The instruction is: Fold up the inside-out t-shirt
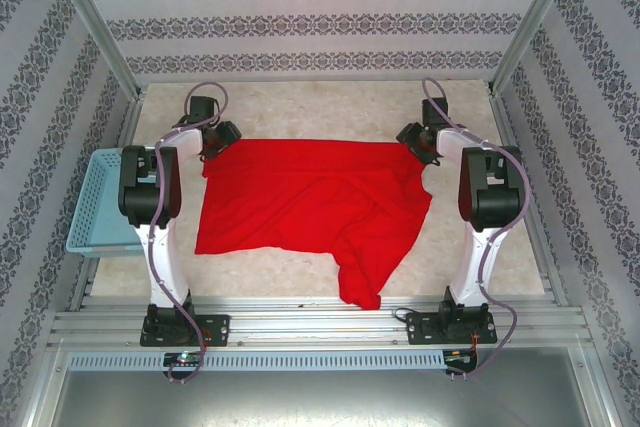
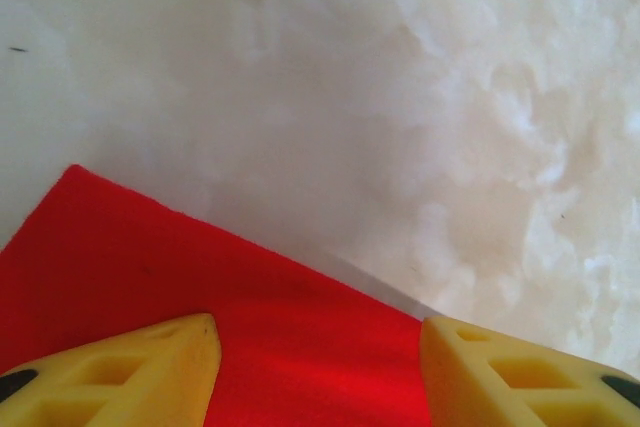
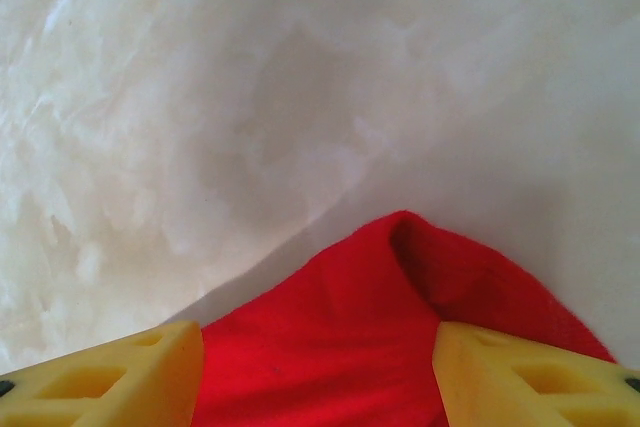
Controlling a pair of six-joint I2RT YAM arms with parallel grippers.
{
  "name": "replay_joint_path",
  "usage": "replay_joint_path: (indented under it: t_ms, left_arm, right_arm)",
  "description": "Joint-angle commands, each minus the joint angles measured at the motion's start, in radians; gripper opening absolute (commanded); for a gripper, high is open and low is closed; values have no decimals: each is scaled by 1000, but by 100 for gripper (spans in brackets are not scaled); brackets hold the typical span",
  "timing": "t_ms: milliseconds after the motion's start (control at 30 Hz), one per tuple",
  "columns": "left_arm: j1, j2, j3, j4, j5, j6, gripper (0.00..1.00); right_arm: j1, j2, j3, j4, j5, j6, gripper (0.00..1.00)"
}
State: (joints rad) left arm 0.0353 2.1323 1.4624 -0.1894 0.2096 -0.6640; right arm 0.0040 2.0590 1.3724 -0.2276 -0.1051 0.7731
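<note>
The table is the biggest thing, pale & bare near the top of the top view. The t-shirt lies flat in the middle of it, red, w/ its long side going left to right. One messy flap hangs down toward the bottom, a bit right of centre. The basket sits at the left edge, apart from the t-shirt, just beside the left arm.

The left gripper is at the t-shirt's top left corner. The right gripper is at the top right corner. So each arm has its own corner, & the top edge runs btw them. The rest of the cloth lies from them toward the bottom of the frame.

In the left wrist view the yellow fingers stand apart, red cloth flat btw them, not pinched. In the right wrist view the fingers stand apart too, w/ a small hump of cloth btw them. Both look open, nothing held.

Next, I think: pinch both corners, then bring them down over the t-shirt. Lots of room in the middle. The side walls are near each arm, & the flap may bunch up.
</note>
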Motion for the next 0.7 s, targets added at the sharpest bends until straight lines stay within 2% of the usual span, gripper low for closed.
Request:
replay_joint_path:
  t_ms: [0,200,400,667]
  left_arm:
    - [29,7,-25,-39,-34,-29,57]
    - [-5,-60,40,-131,-2,38,61]
    - [-56,-124,19,-180,-16,86,63]
    - [-57,-124,-42,-142,1,69,63]
  right_arm:
    - [-15,16,26,-8,7,-16,64]
    - [10,-93,25,-39,20,-157,65]
    - [99,-220,-84,-90,6,-241,65]
    - [209,-214,-151,-156,48,-259,65]
